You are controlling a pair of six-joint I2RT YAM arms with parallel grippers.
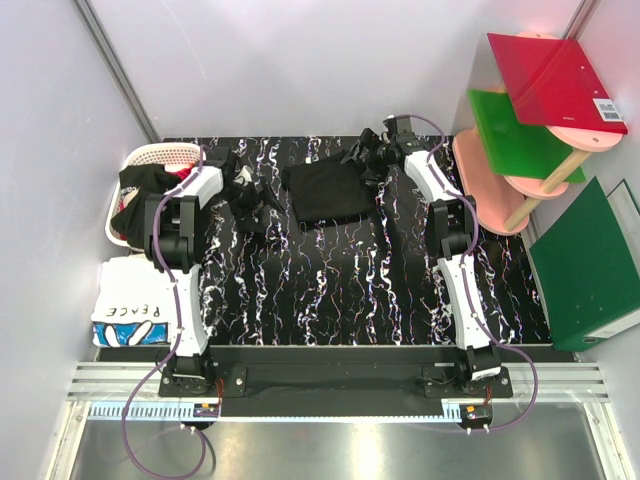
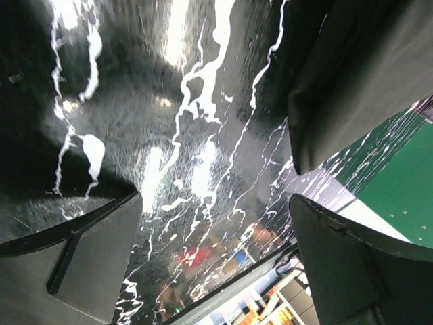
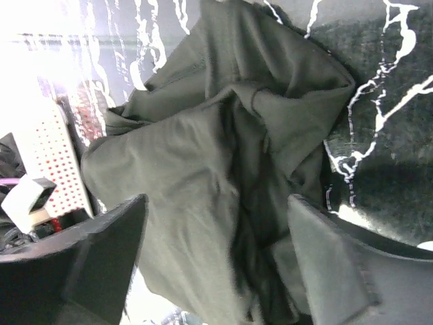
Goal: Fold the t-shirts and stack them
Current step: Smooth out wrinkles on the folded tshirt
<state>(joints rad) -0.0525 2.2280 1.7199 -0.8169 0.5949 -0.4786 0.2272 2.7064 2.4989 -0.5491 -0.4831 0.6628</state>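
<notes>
My black marbled table point(image 1: 350, 290) fills most of the top view; at its far middle lies the black t-shirt point(image 1: 325, 190), roughly squared, its right edge lost in the dark under my right gripper point(image 3: 218, 203); those fingers stand spread above crumpled cloth, clasping nothing, though I cannot tell whether the pads brush it; the white "PEACE" t-shirt point(image 1: 130, 312) sits folded near left, partly hidden by my left arm point(image 1: 187, 295); the basket point(image 1: 160, 152) holds dark and red cloth point(image 1: 135, 195), too tangled to sort; my left gripper point(image 2: 215, 203) hangs released over bare table.
</notes>
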